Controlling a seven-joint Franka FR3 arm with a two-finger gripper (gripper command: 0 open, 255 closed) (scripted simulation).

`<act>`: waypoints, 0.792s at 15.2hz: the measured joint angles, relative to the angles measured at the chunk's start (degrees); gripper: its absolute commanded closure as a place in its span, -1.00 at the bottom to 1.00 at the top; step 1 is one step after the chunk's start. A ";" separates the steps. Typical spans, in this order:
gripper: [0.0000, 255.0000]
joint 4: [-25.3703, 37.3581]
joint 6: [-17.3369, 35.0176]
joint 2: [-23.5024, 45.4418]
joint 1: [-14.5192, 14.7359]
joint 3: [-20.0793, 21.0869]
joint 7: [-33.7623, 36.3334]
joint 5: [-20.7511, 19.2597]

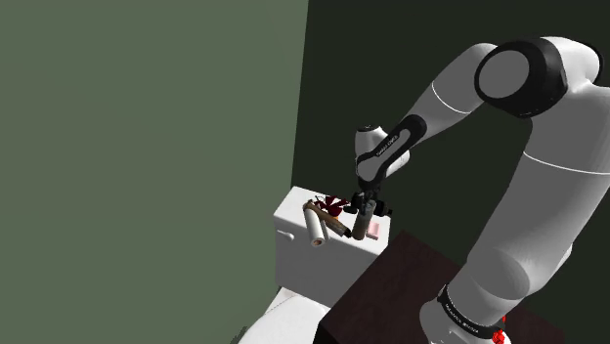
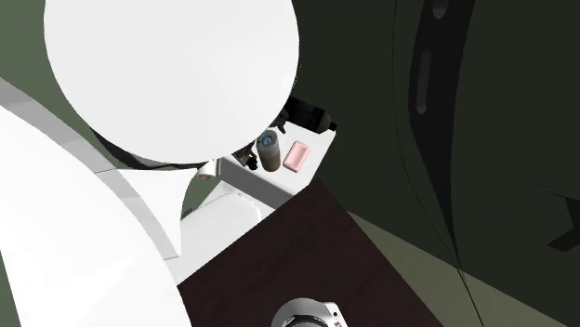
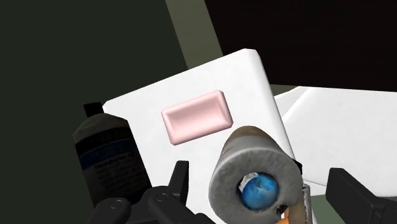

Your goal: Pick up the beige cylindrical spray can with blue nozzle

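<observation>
My black two-finger gripper (image 3: 258, 172) stands spread around the upright beige-grey cylindrical spray can with blue nozzle (image 3: 236, 159), not touching it. It's probably light, rigid and slick, so I'd clamp mid-body.

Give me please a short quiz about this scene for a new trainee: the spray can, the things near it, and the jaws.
1. True or false: the jaws are shut on the spray can.
2. What colour is the can's nozzle? A red, B blue, C green.
3. Name the flat pink thing lying beside the can on the white toilet tank.
Key: 1 false, they stand open on either side of it, not touching. 2 B. 3 a bar of soap.
</observation>
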 measured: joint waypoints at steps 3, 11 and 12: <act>1.00 0.05 0.73 0.64 -0.06 -0.07 0.11 -0.14; 1.00 0.06 0.90 0.67 -0.06 -0.07 0.12 -0.17; 1.00 0.03 0.49 0.37 -0.04 -0.04 0.05 -0.09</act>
